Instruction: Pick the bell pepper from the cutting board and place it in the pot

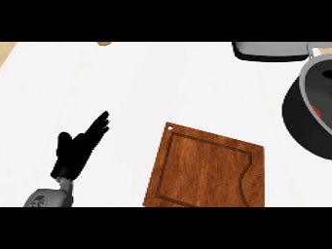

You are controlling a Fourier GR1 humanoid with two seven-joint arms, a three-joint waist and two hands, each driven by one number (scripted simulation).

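The left robot hand (79,148) shows at the lower left of the head view, over the white worktop (125,82), its grey forearm coming in from the lower edge. Its fingers are straight and held apart from the thumb, pointing up and to the right; they hold nothing.

Just to the right of that hand lies the wooden cutting board (208,168), tilted, with a small hole at its upper left corner and a groove running round its face. The board's top is bare wood.

The dark pot (305,121) stands at the right edge, well apart from the left robot hand, with the board between them. A small red patch, probably the bell pepper (315,110), shows against the pot's inner wall; too little of it is visible to tell its shape. A grey handle sticks out from the pot's upper rim.

Above the pot, a dark grey object (269,50) sits at the worktop's far edge, cut off by the view.

The right robot hand shows only in part, its black fingers at the right edge, over the pot's opening.
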